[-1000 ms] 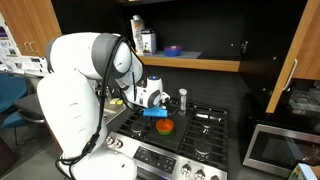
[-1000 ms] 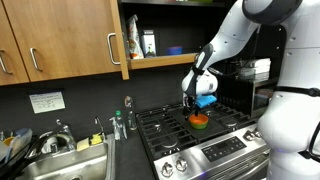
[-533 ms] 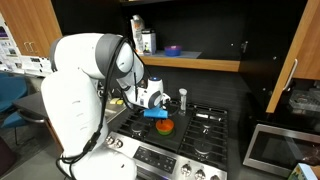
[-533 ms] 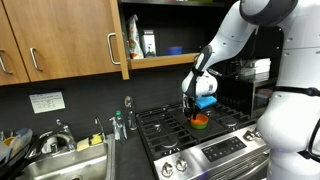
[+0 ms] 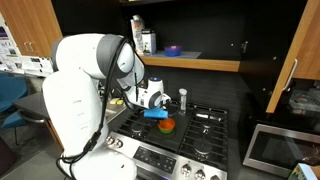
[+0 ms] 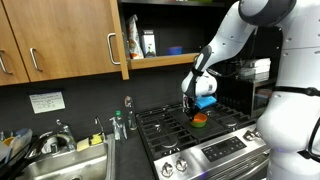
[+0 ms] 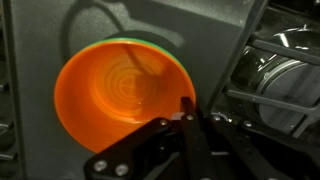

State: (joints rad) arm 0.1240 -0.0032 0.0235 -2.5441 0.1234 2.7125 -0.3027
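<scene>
Bowl: an orange bowl with a green outer edge is sitting upright on top of the stove, just beside a black grate.
Gripper: the gripper is reaching down over the stove, and its two black fingers are pressing together on the bowl's rim, on the side nearest the grate.
Burner: a round metal burner is lying under that grate, close to the bowl but apart from it.
Writing: a white paper note is hanging on the dark wall to the side of the stove; its print is too small to read.
Labels: a package is standing on the wooden shelf above the stove, and its label is too blurred to read.
Shaker: a small upright shaker is standing at the back of the stove, behind the bowl.
Blue dish: a blue dish is resting on the shelf above the stove.
Sink: a sink is sitting well to the side of the stove, with a few bottles standing between the two.
Cabinet: wooden cabinet doors are hanging above the sink, off to the side of the stove.
In the way: the arm is hiding one corner of the stove in an exterior view, and in the wrist view the fingers are covering part of the bowl's rim.
</scene>
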